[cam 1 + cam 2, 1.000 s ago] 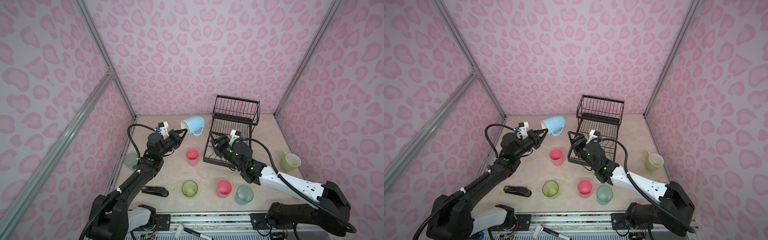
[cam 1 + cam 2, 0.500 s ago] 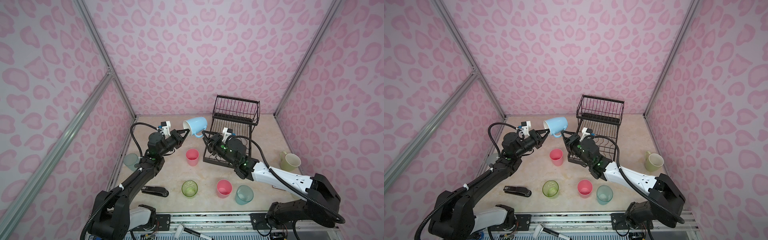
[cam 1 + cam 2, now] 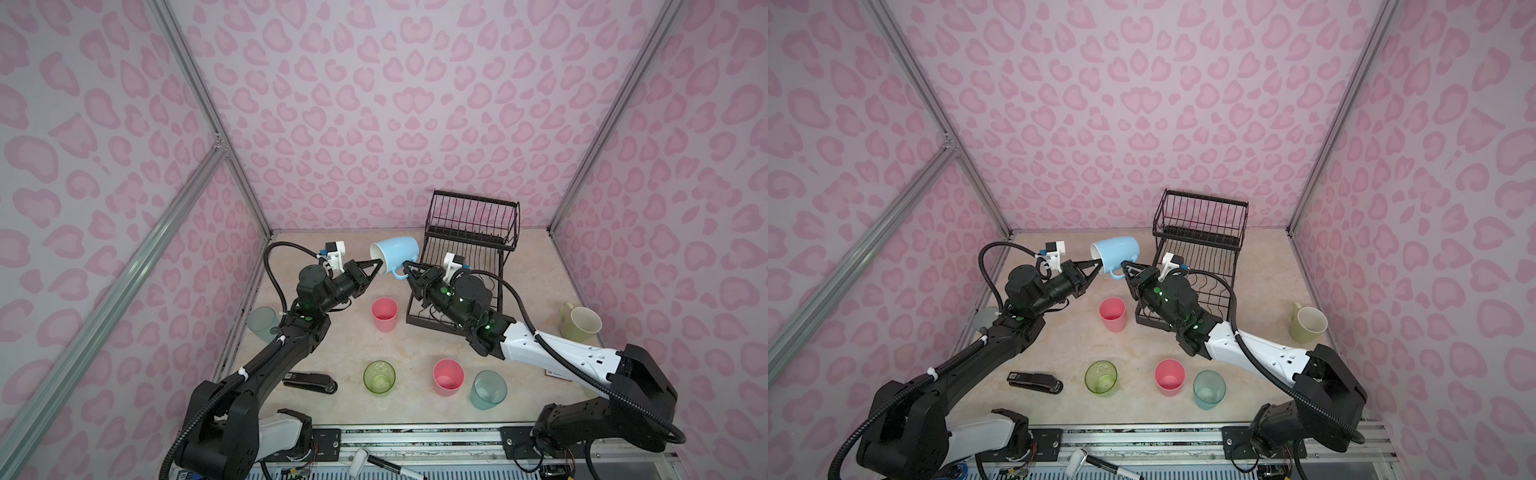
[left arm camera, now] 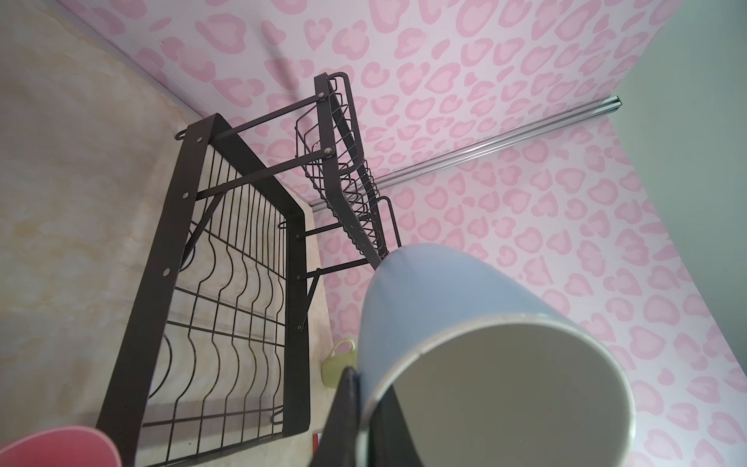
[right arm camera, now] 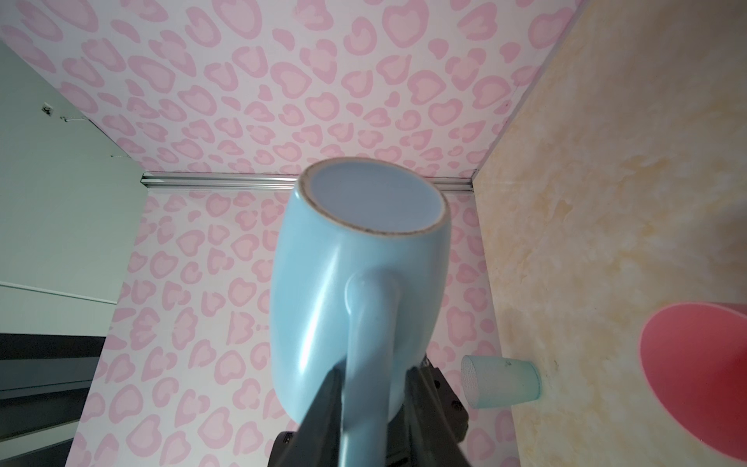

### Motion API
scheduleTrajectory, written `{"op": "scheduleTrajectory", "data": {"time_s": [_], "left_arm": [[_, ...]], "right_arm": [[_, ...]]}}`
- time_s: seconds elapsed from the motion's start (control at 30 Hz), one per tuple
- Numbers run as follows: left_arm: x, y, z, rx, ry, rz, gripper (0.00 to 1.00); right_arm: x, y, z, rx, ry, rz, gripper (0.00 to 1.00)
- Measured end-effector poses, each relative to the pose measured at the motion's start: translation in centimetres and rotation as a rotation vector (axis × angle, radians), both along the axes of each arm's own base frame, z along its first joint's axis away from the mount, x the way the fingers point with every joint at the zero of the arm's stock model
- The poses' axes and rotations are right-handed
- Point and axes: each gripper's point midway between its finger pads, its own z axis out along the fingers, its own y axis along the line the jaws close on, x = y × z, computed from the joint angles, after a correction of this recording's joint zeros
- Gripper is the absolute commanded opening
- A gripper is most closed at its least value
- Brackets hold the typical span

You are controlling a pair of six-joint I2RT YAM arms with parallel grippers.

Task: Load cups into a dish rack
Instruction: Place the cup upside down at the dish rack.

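Observation:
A light blue mug (image 3: 395,253) (image 3: 1117,251) hangs on its side in the air beside the black wire dish rack (image 3: 473,220) (image 3: 1200,216). My left gripper (image 3: 376,262) (image 3: 1098,262) is shut on its rim; in the left wrist view one finger sits outside the mug (image 4: 444,315) and one inside. My right gripper (image 3: 407,266) (image 3: 1127,266) meets the mug from the rack side. In the right wrist view its fingers are closing in on both sides of the mug (image 5: 323,283) handle. Both rack tiers hold nothing.
On the table stand two pink tumblers (image 3: 384,313) (image 3: 448,376), a green tumbler (image 3: 379,377), a teal tumbler (image 3: 488,388), a grey-blue tumbler (image 3: 262,324) by the left wall and a yellow-green mug (image 3: 582,326) at the right. A black stapler (image 3: 309,380) lies front left.
My right gripper has moved left from over the rack to the mug's handle and narrowed onto it. The left gripper has kept holding the mug, shifting it slightly toward the rack.

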Motion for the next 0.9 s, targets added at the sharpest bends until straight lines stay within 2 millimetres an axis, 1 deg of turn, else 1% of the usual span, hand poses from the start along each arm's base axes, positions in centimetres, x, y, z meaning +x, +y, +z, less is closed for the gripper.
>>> {"op": "scheduleTrajectory", "data": {"time_s": [0.2,0.37,0.43,0.77,0.9], "left_arm": [[-0.2,-0.3,0.0,0.014,-0.017,-0.005,0.04],[-0.5,-0.6,0.1,0.025,-0.053,-0.019,0.04],[-0.5,-0.6,0.1,0.025,-0.056,-0.017,0.05],[-0.5,-0.7,-0.1,0.025,-0.055,-0.020,0.17],[-0.7,-0.8,0.0,0.026,-0.058,-0.031,0.27]], "right_arm": [[-0.1,-0.5,0.1,0.014,0.001,-0.010,0.15],[-0.3,-1.1,0.3,0.029,0.008,-0.023,0.03],[-0.3,-1.1,0.3,0.028,0.008,-0.023,0.00],[-0.1,-1.3,0.2,-0.002,-0.015,-0.036,0.00],[0.2,-1.7,0.1,-0.018,-0.027,-0.064,0.00]]}}
